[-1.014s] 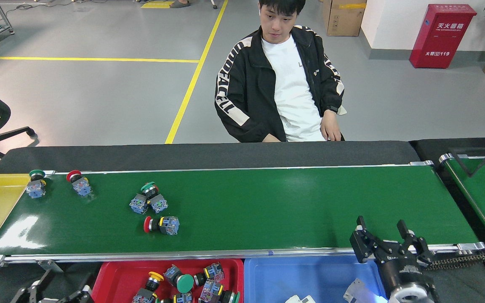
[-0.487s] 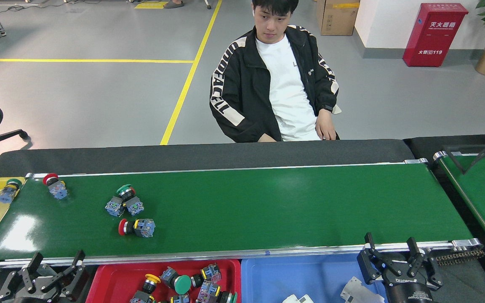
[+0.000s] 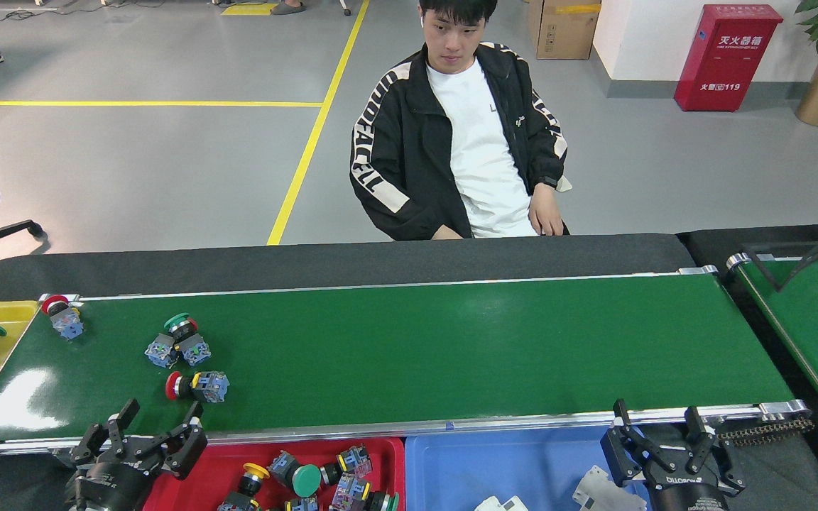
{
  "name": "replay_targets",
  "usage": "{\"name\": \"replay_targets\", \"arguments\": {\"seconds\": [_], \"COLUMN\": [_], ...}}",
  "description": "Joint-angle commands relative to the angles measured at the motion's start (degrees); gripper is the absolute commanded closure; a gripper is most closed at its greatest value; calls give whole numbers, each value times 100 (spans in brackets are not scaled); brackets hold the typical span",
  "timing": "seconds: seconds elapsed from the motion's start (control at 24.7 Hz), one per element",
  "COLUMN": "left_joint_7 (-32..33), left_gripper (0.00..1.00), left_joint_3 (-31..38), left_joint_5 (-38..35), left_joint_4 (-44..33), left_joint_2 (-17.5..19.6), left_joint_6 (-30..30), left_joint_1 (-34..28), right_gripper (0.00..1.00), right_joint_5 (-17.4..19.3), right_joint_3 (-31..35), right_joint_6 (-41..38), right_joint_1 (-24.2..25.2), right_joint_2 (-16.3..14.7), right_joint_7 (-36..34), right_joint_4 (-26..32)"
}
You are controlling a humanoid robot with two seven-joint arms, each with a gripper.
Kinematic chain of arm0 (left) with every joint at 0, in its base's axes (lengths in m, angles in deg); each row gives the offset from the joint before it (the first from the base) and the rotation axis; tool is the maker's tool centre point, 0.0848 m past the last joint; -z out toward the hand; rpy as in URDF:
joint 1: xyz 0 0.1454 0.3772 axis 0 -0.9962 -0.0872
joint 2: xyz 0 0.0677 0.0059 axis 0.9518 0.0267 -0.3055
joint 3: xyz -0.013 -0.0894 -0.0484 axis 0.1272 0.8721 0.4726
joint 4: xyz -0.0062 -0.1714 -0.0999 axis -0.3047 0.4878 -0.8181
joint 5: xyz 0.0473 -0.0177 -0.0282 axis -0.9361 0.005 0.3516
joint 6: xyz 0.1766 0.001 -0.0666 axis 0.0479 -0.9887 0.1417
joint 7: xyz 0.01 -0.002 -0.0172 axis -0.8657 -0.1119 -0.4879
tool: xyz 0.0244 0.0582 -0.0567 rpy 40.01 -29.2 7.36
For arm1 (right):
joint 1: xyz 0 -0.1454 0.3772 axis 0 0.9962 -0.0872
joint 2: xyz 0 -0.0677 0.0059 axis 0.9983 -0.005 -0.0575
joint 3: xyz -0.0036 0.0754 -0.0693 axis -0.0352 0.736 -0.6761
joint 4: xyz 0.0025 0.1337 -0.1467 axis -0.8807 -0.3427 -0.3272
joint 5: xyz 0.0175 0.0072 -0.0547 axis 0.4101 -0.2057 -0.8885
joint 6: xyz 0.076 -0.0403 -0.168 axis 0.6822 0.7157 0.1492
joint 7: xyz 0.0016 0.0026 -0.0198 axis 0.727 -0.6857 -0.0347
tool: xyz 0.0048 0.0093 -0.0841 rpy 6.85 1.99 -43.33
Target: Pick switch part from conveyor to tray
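Left jaws [image 3: 160,420] open | red switch part [image 3: 196,385] just beyond, on conveyor [image 3: 451,341]

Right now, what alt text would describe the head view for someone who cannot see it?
Several push-button switches lie at the left end of a green conveyor; two open grippers, left and right, hover at its near edge above red and blue trays.

Bright, even overhead light, sharp focus, white glare patch on the conveyor [image 3: 380,341] at left.
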Motion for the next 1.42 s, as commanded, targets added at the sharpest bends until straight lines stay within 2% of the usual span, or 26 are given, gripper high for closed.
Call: {"name": "replay_targets", "arguments": {"seconds": [0.0,0.16,0.2,0.28,0.37,0.41,0.45,0.53,0.57,0.65,0.81,0.93,1.01,1.14,1.18,1.22,1.26,1.3,1.34,1.38], "left_joint_7": [-15,-32,-50,-59,-76,-76,-76,-103,-112,-68,-68,-59,-59,-85,-103,-112,-112,-112,-112,-112], "left_gripper": [0,0,4,26,61,74,82,84,84,83,83,83,83,80,73,55,34,5,0,0], "left_joint_3": [-83,-92,-101,-162,-356,-400,-391,-330,-268,-66,57,-259,-664,-1112,-1147,-1156,-1156,-1165,-1165,-1165], "left_joint_5": [-10,-18,-18,-10,43,69,78,262,562,1221,1590,1537,1493,949,808,755,746,729,729,737], "left_joint_4": [255,1126,1328,1547,1591,1583,1583,1434,1240,475,-983,-1379,-1502,-1564,-1555,-1555,-1538,-1520,-1494,-1467], "left_joint_2": [92,409,496,698,971,1006,1006,989,1033,1164,1138,953,1006,1006,997,962,936,936,910,901], "left_joint_6": [-168,-220,-317,-344,-273,-229,-194,-89,105,869,2135,2135,2135,2135,2135,2135,2135,2135,2135,2135], "left_joint_1": [332,912,1035,1106,1053,1018,983,842,710,86,-1170,-1636,-1786,-1909,-1918,-1918,-1918,-1918,-1918,-1926], "right_gripper": [0,0,0,0,0,0,0,0,0,0,0,0,0,0,0,0,0,0,0,0], "right_joint_5": [-15,-15,-15,-15,-15,-15,-15,-15,-15,-15,-15,-15,-15,-15,-15,-15,-15,-15,-15,-15], "right_joint_3": [12,3,3,3,3,3,3,3,3,3,3,3,3,3,3,3,3,3,3,3], "right_joint_6": [-27,-36,-36,-36,-36,-36,-36,-36,-36,-36,-36,-36,-36,-36,-36,-36,-36,-36,-36,-36], "right_joint_1": [-34,-42,-51,-51,-51,-51,-60,-34,-34,-25,-25,-25,-25,-25,-25,-25,-25,-25,-25,-34], "right_joint_2": [-17,-17,-17,-17,-17,-17,-17,-17,-17,-8,-8,-8,-8,-8,-8,-8,-8,-8,-8,1], "right_joint_7": [-53,-53,-53,-53,-53,-53,-53,-62,-62,-62,-62,-62,-62,-62,-62,-62,-62,-53,-53,-62], "right_joint_4": [55,46,38,29,29,29,29,29,29,29,29,29,29,29,29,29,29,29,29,20]}}
